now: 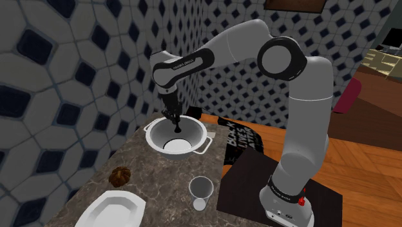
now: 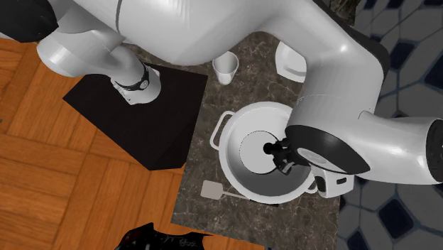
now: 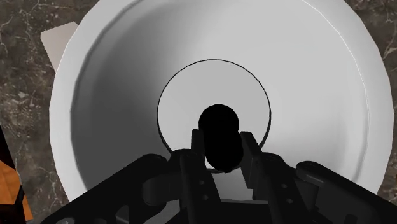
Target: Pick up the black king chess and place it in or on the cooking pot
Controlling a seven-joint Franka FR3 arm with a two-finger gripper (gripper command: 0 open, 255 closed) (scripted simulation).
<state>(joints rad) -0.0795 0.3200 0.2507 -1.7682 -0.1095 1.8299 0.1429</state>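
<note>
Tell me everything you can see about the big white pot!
The pot is plain white, round and wide, with sloping walls, a flat round bottom and two loop handles on opposite sides. It stands upright, with no lid, on the dark marbled counter. The gripper hangs over its middle, shut on the black chess piece. I cannot tell whether the piece touches the bottom.

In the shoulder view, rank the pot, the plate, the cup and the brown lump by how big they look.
1. The pot and the plate: about alike. The plate is nearer the camera and cut by the bottom edge, so I won't rank them.
2. The cup.
3. The brown lump.
</note>
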